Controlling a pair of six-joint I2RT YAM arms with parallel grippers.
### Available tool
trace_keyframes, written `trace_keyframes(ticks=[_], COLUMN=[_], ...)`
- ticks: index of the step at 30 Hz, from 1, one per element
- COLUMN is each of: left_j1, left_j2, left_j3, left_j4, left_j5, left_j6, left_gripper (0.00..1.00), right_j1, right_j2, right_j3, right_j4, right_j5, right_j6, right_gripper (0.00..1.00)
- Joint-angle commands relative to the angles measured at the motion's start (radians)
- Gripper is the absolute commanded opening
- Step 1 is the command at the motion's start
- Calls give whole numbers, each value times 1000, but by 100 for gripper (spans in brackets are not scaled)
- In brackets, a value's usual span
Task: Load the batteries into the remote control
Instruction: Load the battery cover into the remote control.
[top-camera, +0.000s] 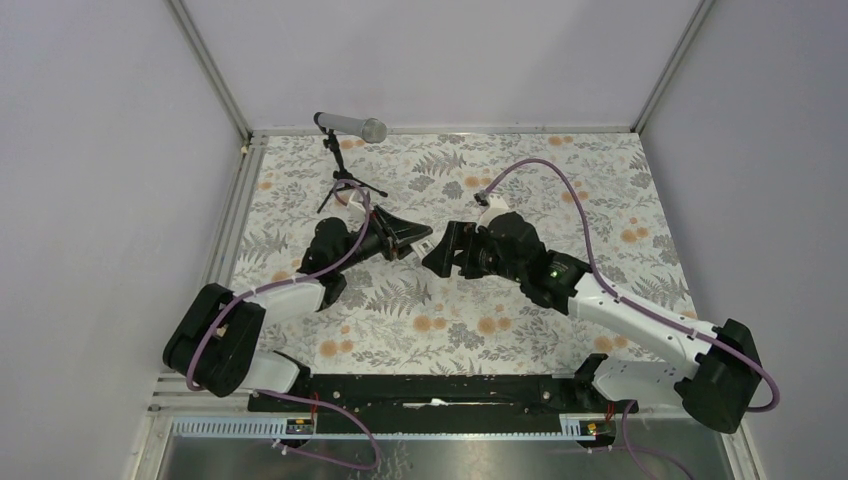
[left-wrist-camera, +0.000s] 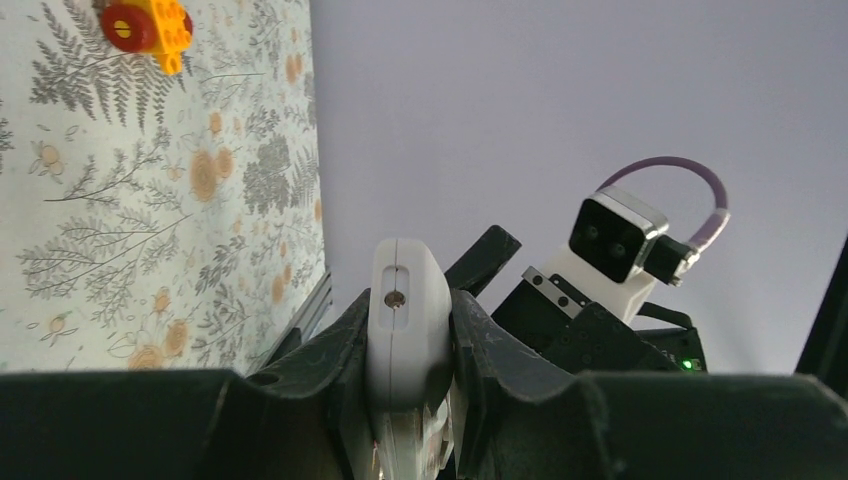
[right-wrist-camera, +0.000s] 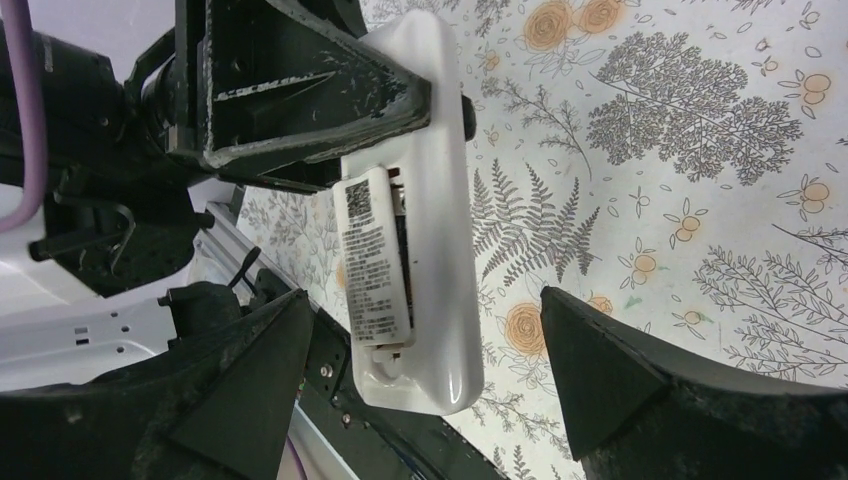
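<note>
Left tool (top-camera: 405, 238): pressed together on the remote control (right-wrist-camera: 430, 200), pinching its two broad faces and holding it above the middle of the surface (top-camera: 600, 190). The remote's labelled back faces the right tool (right-wrist-camera: 425, 375). Right tool: jaws spread wide, one finger on each side of the remote's free end.

Label (right-wrist-camera: 372, 262) on remote control (right-wrist-camera: 440, 200): print apparently illegible.
</note>
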Motion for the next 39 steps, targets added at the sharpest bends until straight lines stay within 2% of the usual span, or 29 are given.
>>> trace_keyframes(ticks=[1, 9, 18, 21, 25, 28, 35, 39], left_j1=[3, 3, 3, 3, 4, 5, 5, 5], left_j2=[-41, -59, -69, -64, -55, -46, -45, -53], left_j3=[57, 51, 37, 36, 36, 33, 33, 31], left_j4=[-56, -13, 15, 22, 32, 53, 76, 75], left_j5=[32, 40, 36, 36, 33, 29, 36, 42], left_j6=[63, 49, 33, 31, 34, 33, 37, 50], left_gripper=[0, 0, 0, 0, 0, 0, 0, 0], right_j1=[-4, -5, -5, -5, -5, -14, -47, -47], right_j2=[15, 67, 103, 100, 57, 24, 36, 85], right_j3=[57, 100, 131, 140, 111, 108, 93, 104], right_j4=[29, -68, -98, -90, -8, 10, 9, 1], right_j5=[-43, 52, 59, 54, -2, -4, 11, -16], right_j6=[-50, -8, 21, 22, 18, 33, 117, 122], right_gripper=[91, 85, 80, 80, 90, 94, 93, 86])
